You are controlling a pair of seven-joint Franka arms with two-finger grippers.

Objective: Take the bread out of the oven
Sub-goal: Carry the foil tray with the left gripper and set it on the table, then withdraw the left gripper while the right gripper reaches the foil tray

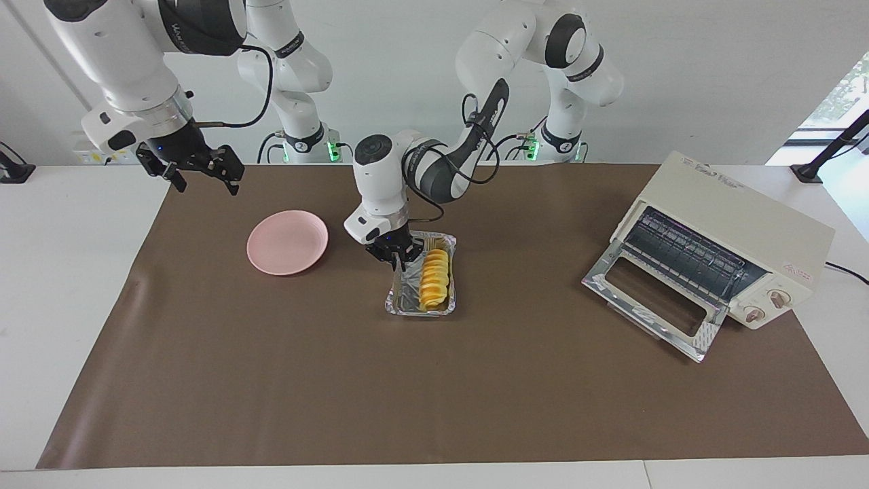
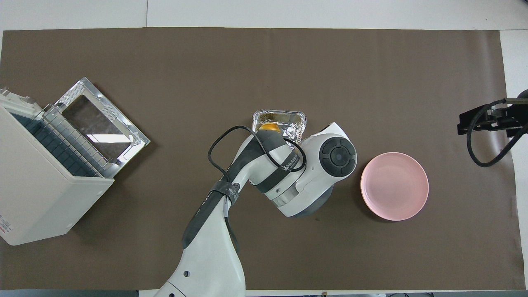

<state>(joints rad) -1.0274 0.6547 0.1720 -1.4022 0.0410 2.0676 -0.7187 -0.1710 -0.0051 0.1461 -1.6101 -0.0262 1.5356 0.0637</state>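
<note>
Facing view: left gripper [image 1: 399, 259] is seen at the foil tray [image 1: 402, 301] rim, bread [image 1: 434, 277] beside it; grip can't be told; right gripper [image 1: 199, 171] is held parted, waiting.

From my feed: table cover [image 1: 271, 380] looks like matt brown paper with a faint crease, foil tray [image 1: 400, 299] is crinkled shiny aluminium, bread [image 1: 434, 278] has a ridged, slightly glossy yellow surface. Oven [image 1: 740, 224] reads as smooth cream painted casing, with a mirror-bright metal frame around the glass of its door [image 1: 655, 299] and a dark wire rack [image 1: 686, 255]. Plate [image 1: 287, 242] is smooth pink, satin, plastic-looking; arm shells [image 2: 206, 264] are glossy white plastic.
</note>
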